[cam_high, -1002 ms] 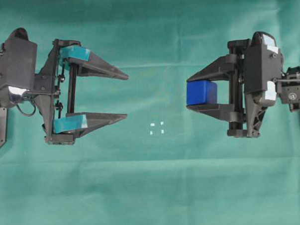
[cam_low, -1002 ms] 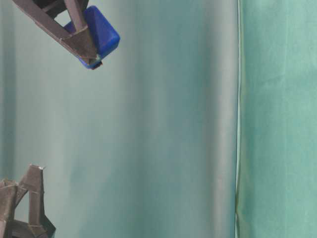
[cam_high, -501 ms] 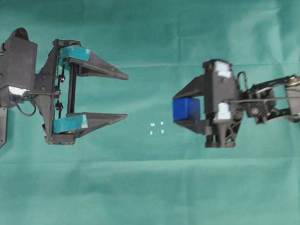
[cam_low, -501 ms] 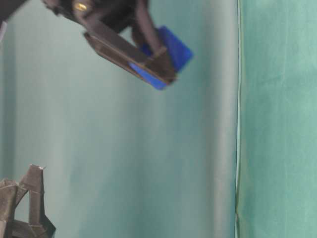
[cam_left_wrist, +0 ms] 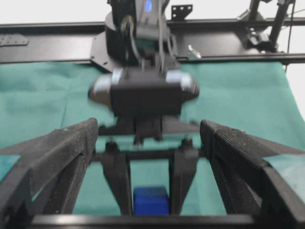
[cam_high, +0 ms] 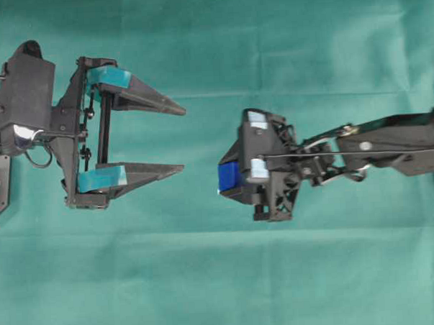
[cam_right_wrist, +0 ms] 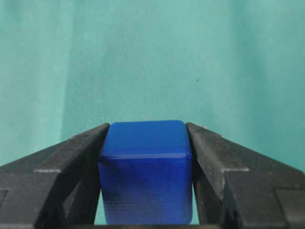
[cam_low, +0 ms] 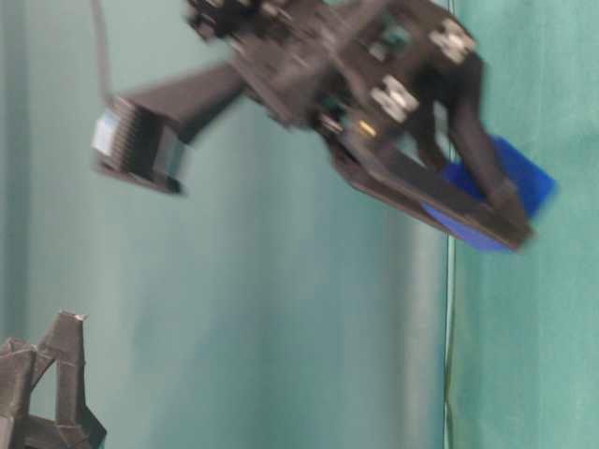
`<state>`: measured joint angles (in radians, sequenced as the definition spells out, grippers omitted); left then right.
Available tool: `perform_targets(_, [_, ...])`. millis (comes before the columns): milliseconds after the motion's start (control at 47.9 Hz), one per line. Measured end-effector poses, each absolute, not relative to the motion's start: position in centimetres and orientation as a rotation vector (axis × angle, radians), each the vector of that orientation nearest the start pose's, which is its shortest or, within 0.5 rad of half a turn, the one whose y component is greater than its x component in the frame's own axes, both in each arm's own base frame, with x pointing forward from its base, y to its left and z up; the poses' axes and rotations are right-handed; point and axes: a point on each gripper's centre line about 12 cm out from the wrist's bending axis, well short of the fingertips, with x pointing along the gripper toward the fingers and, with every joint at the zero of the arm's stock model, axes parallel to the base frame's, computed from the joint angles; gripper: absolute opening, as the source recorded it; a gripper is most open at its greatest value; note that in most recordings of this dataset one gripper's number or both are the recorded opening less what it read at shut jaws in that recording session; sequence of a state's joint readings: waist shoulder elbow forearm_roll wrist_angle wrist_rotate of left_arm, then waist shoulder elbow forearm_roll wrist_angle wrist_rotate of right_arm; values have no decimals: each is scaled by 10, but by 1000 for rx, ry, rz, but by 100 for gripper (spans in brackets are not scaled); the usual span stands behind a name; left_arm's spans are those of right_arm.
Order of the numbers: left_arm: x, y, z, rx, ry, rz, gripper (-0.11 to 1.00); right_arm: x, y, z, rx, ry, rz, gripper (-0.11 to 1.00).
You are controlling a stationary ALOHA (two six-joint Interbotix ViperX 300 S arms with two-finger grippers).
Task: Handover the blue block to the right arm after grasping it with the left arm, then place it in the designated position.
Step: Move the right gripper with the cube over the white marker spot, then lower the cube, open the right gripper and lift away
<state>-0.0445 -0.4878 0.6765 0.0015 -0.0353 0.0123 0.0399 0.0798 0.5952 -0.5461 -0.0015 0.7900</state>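
Right pincer [cam_high: 225, 180] was clamped on the blue block [cam_high: 228, 176], one finger pressed against each side of it; the right wrist view showed the block [cam_right_wrist: 145, 171] wedged squarely between the two plain black fingers [cam_right_wrist: 71, 167], green cloth beneath. In the overhead view the block sat just past centre of the tabletop [cam_high: 222, 277], at about 9 o'clock from the right arm's [cam_high: 389, 140] wrist body, mostly hidden under the pincer housing, only its 9 o'clock end showing. The right arm stretched in from the 3 o'clock edge, white patches on its body facing up.

Left pincer [cam_high: 180, 139] stood wide open, holding nothing. Its teal-taped fingers [cam_high: 138, 97] pointed toward 3 o'clock, one at the upper side and one at the lower, well apart from each other. The block lay near the tip of the lower finger, just toward 3 o'clock of it, not touching. The left arm [cam_high: 26, 91] sat at the 9 o'clock edge.

Left wrist view: the block [cam_left_wrist: 151, 200] showed low at centre between the spread left fingers [cam_left_wrist: 62, 152], with the right pincer body above it, blurred. Table-level view was motion-blurred; the block [cam_low: 519, 182] was seen tilted in the right pincer, off the cloth as far as could be told.
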Motion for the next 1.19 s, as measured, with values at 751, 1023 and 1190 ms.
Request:
perform_targets(751, [323,-14,345,17,162,-46,99,446,14,102,256,739,-45,51])
perform_targets(1023, [323,-14,344,17,164,-46,99,446,15,103,259,729,-37,51])
perform_targets(1190, [323,-14,345,16,162,-45,99,447,15,104,259,724,-33,51])
